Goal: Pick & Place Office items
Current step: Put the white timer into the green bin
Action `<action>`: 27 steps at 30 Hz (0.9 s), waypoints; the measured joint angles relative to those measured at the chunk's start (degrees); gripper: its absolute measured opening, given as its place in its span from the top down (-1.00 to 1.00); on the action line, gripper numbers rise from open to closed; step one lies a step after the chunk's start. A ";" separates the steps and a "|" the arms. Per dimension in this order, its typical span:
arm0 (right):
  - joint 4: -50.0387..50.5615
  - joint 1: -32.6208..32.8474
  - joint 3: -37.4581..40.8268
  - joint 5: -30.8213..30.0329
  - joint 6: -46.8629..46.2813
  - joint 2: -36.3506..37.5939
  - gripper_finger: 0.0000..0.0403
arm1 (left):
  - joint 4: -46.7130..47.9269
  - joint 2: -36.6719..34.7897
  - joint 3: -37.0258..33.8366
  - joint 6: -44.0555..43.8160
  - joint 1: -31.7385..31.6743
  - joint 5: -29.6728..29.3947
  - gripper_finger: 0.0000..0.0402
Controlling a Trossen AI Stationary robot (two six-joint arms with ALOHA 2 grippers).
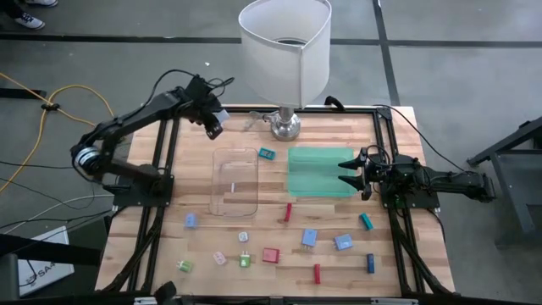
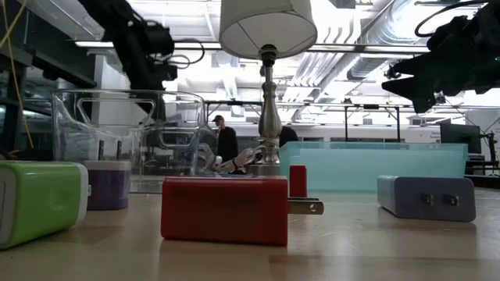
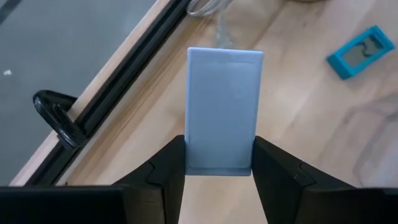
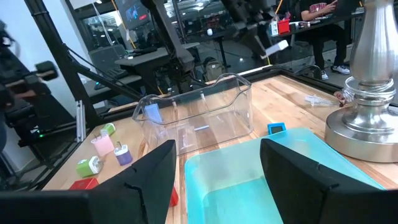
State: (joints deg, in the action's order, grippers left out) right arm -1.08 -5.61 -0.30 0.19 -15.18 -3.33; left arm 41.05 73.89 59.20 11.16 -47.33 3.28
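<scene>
Holding now: your left gripper [image 3: 221,163] pinches a pale blue flat block [image 3: 224,109] between its two dark fingers; the block stands up past the fingertips.
Left gripper place: you will find it raised over the far left corner of the wooden table [image 1: 169,254], beyond the clear tray [image 1: 235,181] and left of the lamp [image 1: 285,51].
Right gripper: it [image 1: 349,173] hangs over the right end of the green tray [image 1: 318,172] with its jaws apart and nothing between them; in the right wrist view you see only green tray between the fingers [image 4: 155,168].
Clear tray: it sits left of the green tray; whether anything lies in it you cannot tell from above.
Teal piece: a small teal block [image 1: 267,154] lies on the wood between the two trays, toward the far side.
Loose items, near half: a red stick [image 1: 288,212], a pale blue block [image 1: 190,221], a blue block [image 1: 310,238], another pale blue block [image 1: 342,242], a teal stick [image 1: 366,221], a blue stick [image 1: 370,263], a second red stick [image 1: 318,273] and a red block [image 1: 270,255] lie scattered on the wood, apart from each other.
Near left group: a green charger [image 1: 245,261], a pink piece [image 1: 220,258] and a pale green piece [image 1: 184,266] lie close to the near edge.
Room behind: in the low view you see a person [image 2: 226,140] standing far beyond the table.
</scene>
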 joint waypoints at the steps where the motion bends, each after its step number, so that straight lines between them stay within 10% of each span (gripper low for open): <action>1: 0.00 0.00 0.00 0.00 -0.02 0.02 -0.10 | 0.43 -0.87 0.00 -0.52 1.35 -0.90 0.26; 15: 0.00 -0.01 0.00 0.00 -0.01 0.01 -0.10 | 1.62 -3.70 0.00 -12.68 26.81 -12.26 0.26; 27: 0.01 -0.02 0.00 0.00 -0.02 0.02 -0.10 | -18.69 7.69 0.00 -10.60 42.13 -16.97 0.26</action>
State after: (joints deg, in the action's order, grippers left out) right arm -1.08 -5.63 -0.30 0.19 -15.20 -3.32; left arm 22.36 81.57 59.20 0.56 -5.19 -13.70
